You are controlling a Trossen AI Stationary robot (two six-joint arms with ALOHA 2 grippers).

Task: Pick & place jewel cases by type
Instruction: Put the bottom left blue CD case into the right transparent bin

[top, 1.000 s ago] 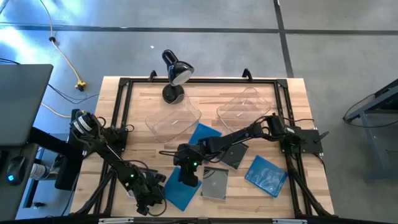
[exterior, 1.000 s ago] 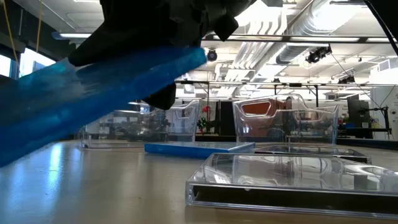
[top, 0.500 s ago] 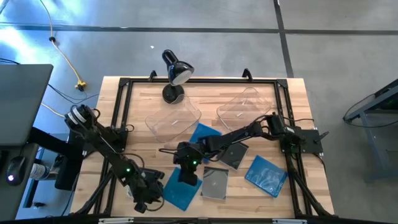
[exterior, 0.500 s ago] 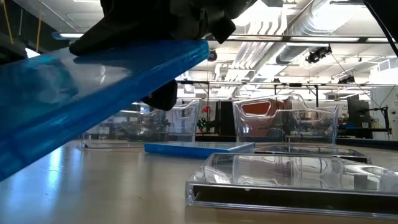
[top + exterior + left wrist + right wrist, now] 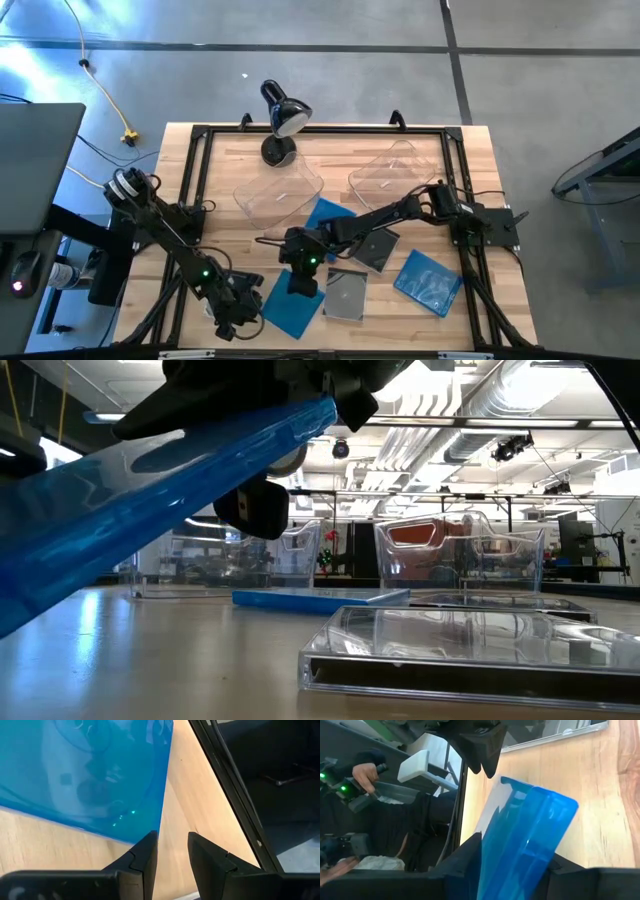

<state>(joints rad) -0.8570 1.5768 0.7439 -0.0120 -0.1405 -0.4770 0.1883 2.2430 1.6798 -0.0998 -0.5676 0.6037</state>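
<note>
My right gripper (image 5: 301,281) reaches to the table's near middle and is shut on a bright blue jewel case (image 5: 292,308), which shows tilted in the low view (image 5: 150,500). My left gripper (image 5: 238,311) is open beside that case's left corner (image 5: 156,831), fingers slanting down. Two more blue cases lie flat: one by the bins (image 5: 330,214), one at the right (image 5: 430,280). Two grey cases (image 5: 346,295) (image 5: 376,249) lie flat between them. My right gripper pinches the blue case between its two fingers (image 5: 466,856) at its far edge (image 5: 512,851), coming from above and pointing down. The case is tilted, the held edge raised (image 5: 300,425) and its near end (image 5: 545,802) low over the table. My left gripper: whether a fingertip (image 5: 148,845) touches the case's corner, I cannot tell.
Two clear plastic bins (image 5: 279,192) (image 5: 394,170) stand at the far middle, a black desk lamp (image 5: 279,118) behind them. A black frame (image 5: 195,170) runs round the table. A person's hand (image 5: 365,772) shows beyond the near edge.
My right gripper has lifted the held edge of the blue case, so the case tips more steeply while its near end stays low. My left gripper has risen a little.
</note>
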